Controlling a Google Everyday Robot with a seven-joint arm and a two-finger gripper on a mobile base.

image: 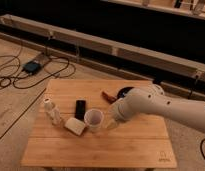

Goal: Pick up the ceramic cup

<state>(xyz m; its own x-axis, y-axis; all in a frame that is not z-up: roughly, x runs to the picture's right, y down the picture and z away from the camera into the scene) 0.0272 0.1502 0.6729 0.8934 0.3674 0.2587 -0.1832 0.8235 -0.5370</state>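
The ceramic cup [94, 120] is a small white round cup standing upright near the middle of the wooden table [96, 150]. My white arm reaches in from the right. My gripper [111, 123] is well above the table just right of the cup, higher than its rim; I cannot tell whether it touches the cup.
A slim white bottle [52, 111] stands at the left. A pale rectangular block [74, 126] lies left of the cup. A black flat object [80, 108] lies behind them. A dark round dish [124, 93] with a red item [107, 96] sits at the back right. Cables lie on the floor at left.
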